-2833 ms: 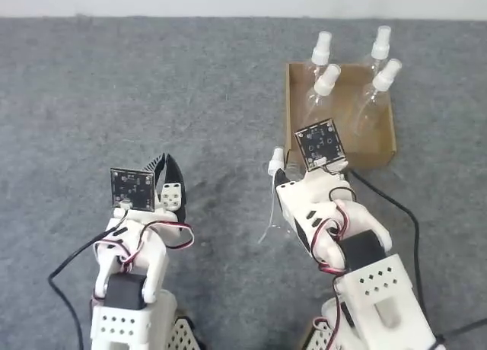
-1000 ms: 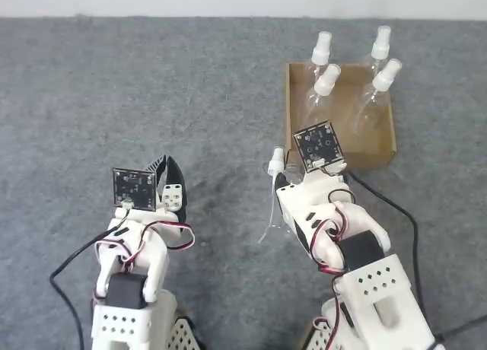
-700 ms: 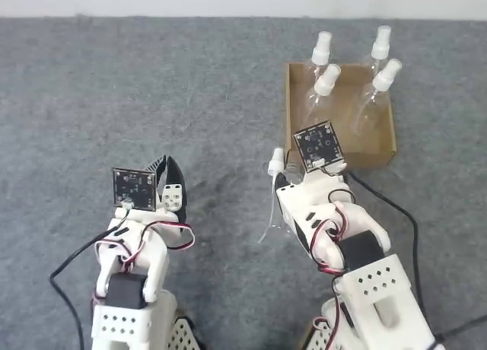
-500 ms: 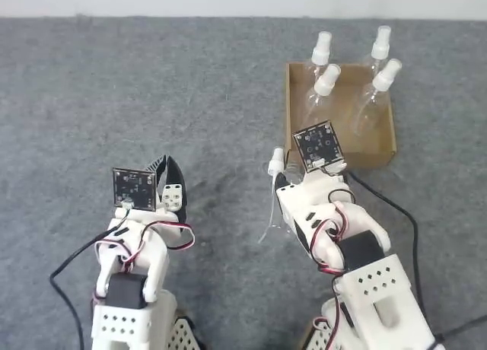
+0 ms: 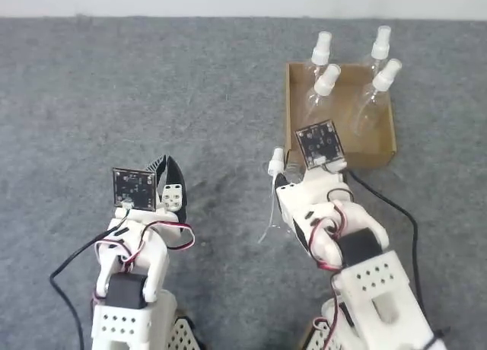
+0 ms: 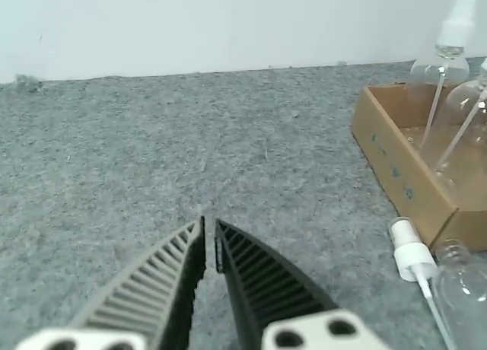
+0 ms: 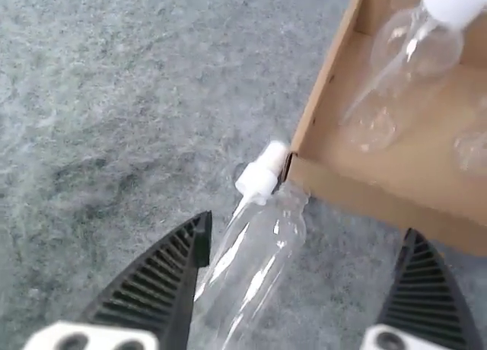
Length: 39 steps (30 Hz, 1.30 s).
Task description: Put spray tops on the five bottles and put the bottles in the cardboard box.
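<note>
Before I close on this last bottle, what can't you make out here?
- Fifth bottle: base cut off by the right wrist view's edge; the right arm covers its body in the high view.
- Spray top: whether it is screwed fully down is too small to tell.
- Cardboard box: partly cut off in both wrist views.

Four spray-topped clear bottles (image 5: 318, 99) are stood in the cardboard box (image 5: 290, 114), upper right; a fifth bottle (image 7: 251, 251) is laid by its lower-left corner.
</note>
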{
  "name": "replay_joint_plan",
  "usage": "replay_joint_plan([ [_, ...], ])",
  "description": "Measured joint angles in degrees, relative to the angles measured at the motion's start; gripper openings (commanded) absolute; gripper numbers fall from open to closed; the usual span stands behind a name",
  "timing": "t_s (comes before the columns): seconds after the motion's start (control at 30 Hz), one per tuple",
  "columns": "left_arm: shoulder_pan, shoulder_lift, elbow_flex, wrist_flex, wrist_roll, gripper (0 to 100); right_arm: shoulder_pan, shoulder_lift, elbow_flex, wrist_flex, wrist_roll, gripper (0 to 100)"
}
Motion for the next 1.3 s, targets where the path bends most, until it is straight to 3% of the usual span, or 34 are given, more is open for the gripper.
replay_joint_plan([
  [0.27, 0.0, 0.0, 0.0, 0.0, 0.0, 1, 0.1, 23.8, -15.7, 7.1, -2.0, 31.8],
  [0.4, 0.0, 0.0, 0.0, 0.0, 0.0, 1, 0.0, 34.5, -18.7, 7.1, -8.0, 31.8],
  [0.53, 0.0, 0.0, 0.0, 0.0, 0.0, 1, -1.6, 41.2, -20.0, 7.1, -13.6, 31.8],
  [0.7, 0.0, 0.0, 0.0, 0.0, 0.0, 1, -1.5, 45.6, -20.1, 5.0, -14.3, 31.0],
  [0.93, 0.0, 0.0, 0.0, 0.0, 0.0, 1, -0.7, 47.4, -20.1, 4.9, -14.4, 14.2],
  [1.17, 0.0, 0.0, 0.0, 0.0, 0.0, 1, 5.2, 42.5, -14.9, 5.6, -7.4, 7.3],
  [1.3, 0.0, 0.0, 0.0, 0.0, 0.0, 1, 11.5, 34.6, -13.8, 14.2, 3.1, 7.3],
])
